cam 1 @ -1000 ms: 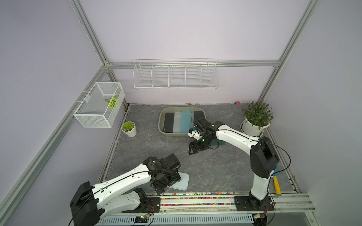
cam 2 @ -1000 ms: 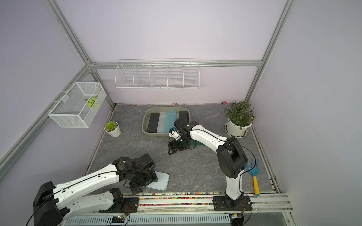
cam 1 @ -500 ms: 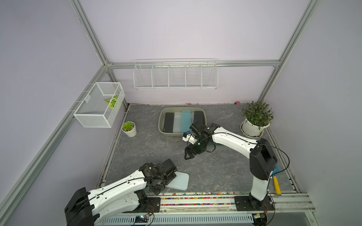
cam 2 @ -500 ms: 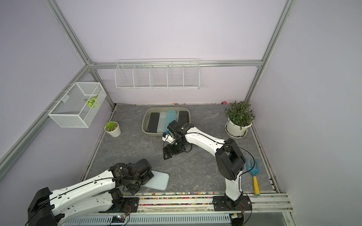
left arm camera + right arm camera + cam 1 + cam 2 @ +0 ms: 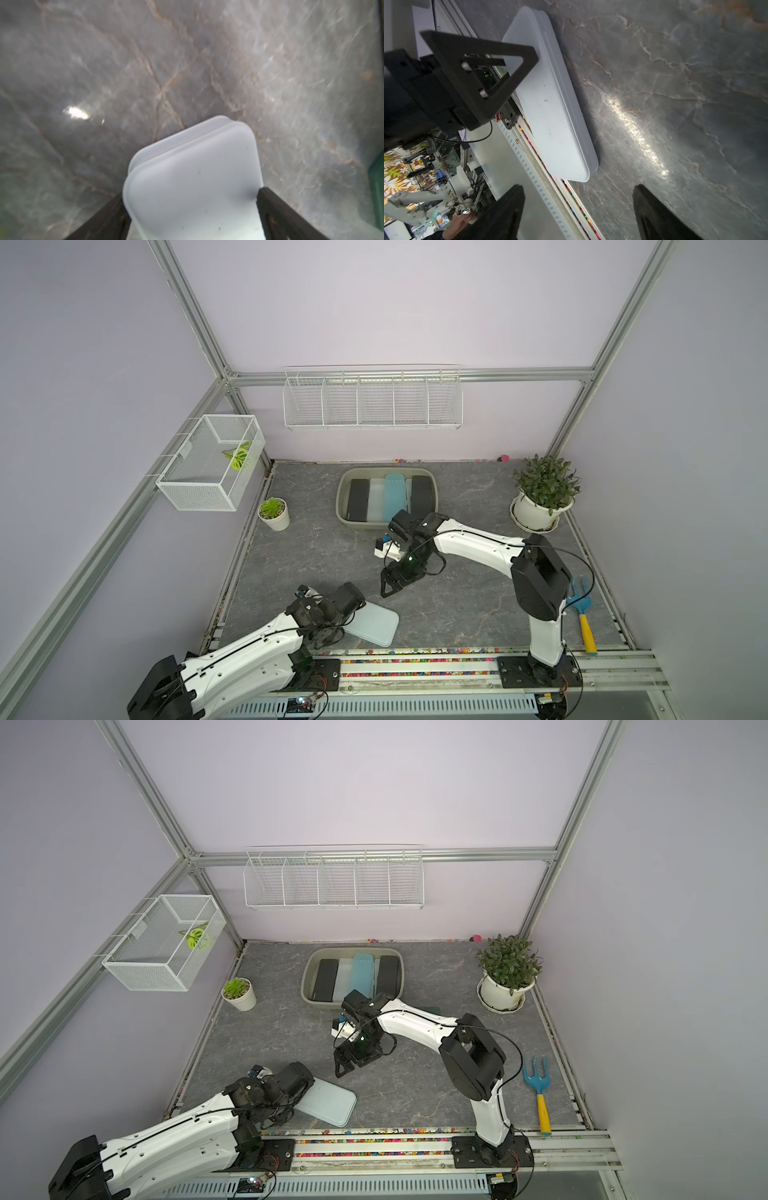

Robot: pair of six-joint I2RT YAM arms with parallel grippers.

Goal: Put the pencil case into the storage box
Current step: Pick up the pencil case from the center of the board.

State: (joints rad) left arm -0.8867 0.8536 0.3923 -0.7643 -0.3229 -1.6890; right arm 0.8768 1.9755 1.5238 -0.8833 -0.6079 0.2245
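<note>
A pale blue-white, flat rectangular plastic pencil case (image 5: 374,624) with rounded corners lies flat on the grey marbled counter (image 5: 311,556), close to the front rail (image 5: 415,655) and well apart from the shallow olive-beige plastic storage box (image 5: 361,524) at the far side, so it is not yet stowed. The left end effector (image 5: 191,194) is set over one short end of the case. Its black fingers (image 5: 270,203) stand wide, one at each long edge, which is probably the only way such a broad, thin case can be taken. I cannot tell whether they already clamp it or merely bracket it. Taken at its end, the case would likely sag or pivot when lifted, which may be why it sits low on the counter. The right end effector (image 5: 577,188) is released and empty, tilted down toward the case from the middle of the counter, between the box and the case. That placement suggests it will take the case over or steady its free end, since the box lies nearer its reach. Inside the box, two black cases (image 5: 358,499) flank a white one (image 5: 376,497) and a light blue one (image 5: 392,497), packed side by side lengthwise. Little floor is left, so this case would probably have to rest on top of them.
</note>
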